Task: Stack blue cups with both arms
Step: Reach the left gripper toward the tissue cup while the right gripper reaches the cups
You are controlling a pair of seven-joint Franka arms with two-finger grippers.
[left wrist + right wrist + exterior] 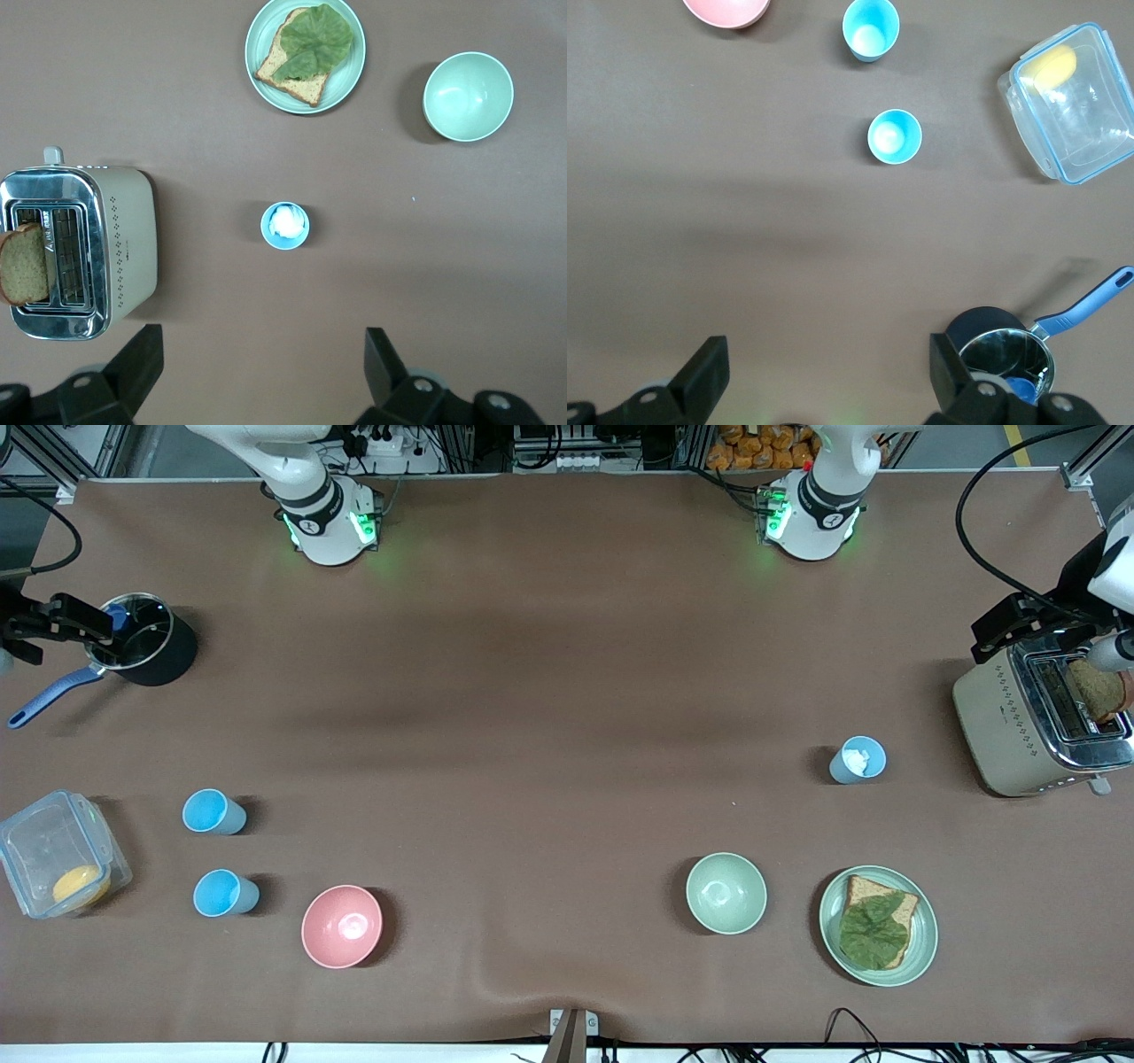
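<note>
Table cover [567, 691]: matt brown, cloth-like, slightly wrinkled. 3 blue cups [213, 812] [225, 893] [857, 760]: smooth plastic. Toaster [1032, 722]: polished metal top, matt cream sides. Saucepan [146, 646]: shiny metal inside. Food container [55, 855]: clear plastic.

Even, bright overhead light, soft short shadows beside objects, everything sharp throughout.

No legible text, labels, brands or numbers on any object; toaster [80, 251] markings too small to read.
</note>
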